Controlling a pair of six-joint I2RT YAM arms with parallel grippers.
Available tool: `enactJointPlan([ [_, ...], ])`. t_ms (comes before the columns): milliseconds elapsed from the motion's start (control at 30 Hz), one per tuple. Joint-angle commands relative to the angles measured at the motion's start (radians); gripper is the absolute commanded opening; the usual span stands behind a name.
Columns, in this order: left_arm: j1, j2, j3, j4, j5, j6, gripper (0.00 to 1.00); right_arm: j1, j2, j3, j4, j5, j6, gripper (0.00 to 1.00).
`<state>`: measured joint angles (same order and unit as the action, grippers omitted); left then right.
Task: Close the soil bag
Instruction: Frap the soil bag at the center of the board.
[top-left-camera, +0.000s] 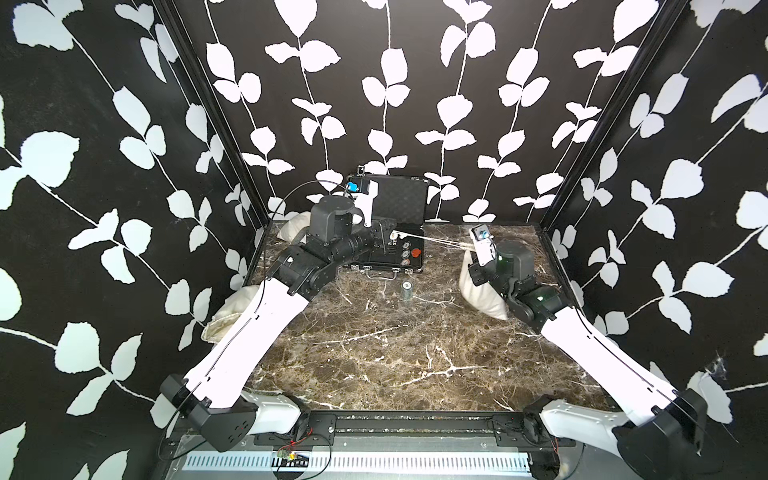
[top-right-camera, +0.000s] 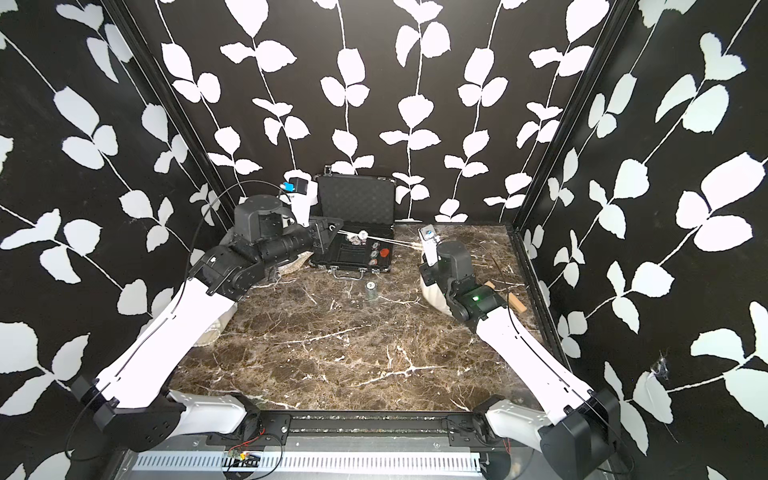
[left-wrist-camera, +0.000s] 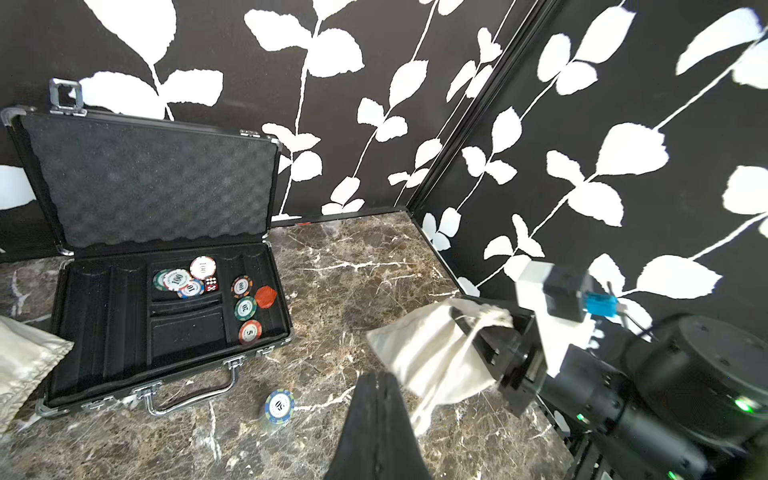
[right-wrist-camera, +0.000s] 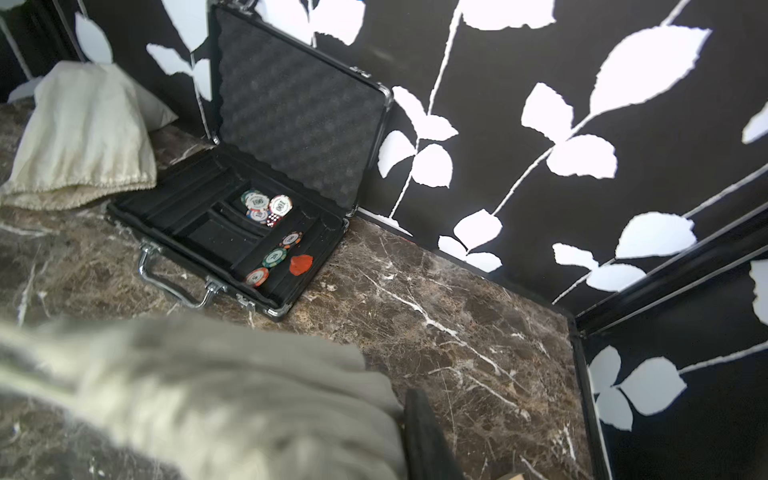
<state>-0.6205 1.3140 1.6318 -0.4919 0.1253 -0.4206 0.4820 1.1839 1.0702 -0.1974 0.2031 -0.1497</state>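
Drawstring (top-left-camera: 432, 240) pulled taut from soil bag (top-left-camera: 476, 296).
Left fingers (left-wrist-camera: 374, 419) clamp the drawstring, arm outstretched; right fingers (left-wrist-camera: 465, 326) pinch the bag's neck.

**Bright light, blown whites, patches of blur**

Light is even and bright; shadows on my bench (top-left-camera: 374, 357) are soft. My white arm links (top-left-camera: 257, 324) glare out. Wall posts (top-left-camera: 588, 145) bow near top-view edges. The soil bag (right-wrist-camera: 199, 390) smears beside my right wrist camera.

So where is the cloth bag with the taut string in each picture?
Top view: soil bag right of centre.
Top view: soil bag also right of centre.
Left wrist: soil bag beside the open chip case, not touching.
Right wrist: soil bag, blurred, nearer than the case.
Shared landmark: that case, in all four.
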Motion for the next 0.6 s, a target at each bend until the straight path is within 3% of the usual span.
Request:
enactJointPlan([
  [0,0.048,-0.105,-0.002,0.04,-0.064,0.023,0.0,-0.072,0.032,-0.002,-0.131,0.042,-0.072,0.25],
  [167,0.048,-0.097,-0.129,0.092,0.04,-0.038,0.0,-0.081,0.109,-0.09,-0.037,-0.074,-0.049,0.34],
  [300,0.046,-0.057,-0.158,0.124,0.14,-0.085,0.0,-0.052,0.066,-0.168,0.071,-0.171,0.017,0.47],
  [567,0.021,0.001,-0.045,0.11,0.212,-0.104,0.0,0.109,-0.063,-0.205,0.193,-0.119,0.019,0.69],
])
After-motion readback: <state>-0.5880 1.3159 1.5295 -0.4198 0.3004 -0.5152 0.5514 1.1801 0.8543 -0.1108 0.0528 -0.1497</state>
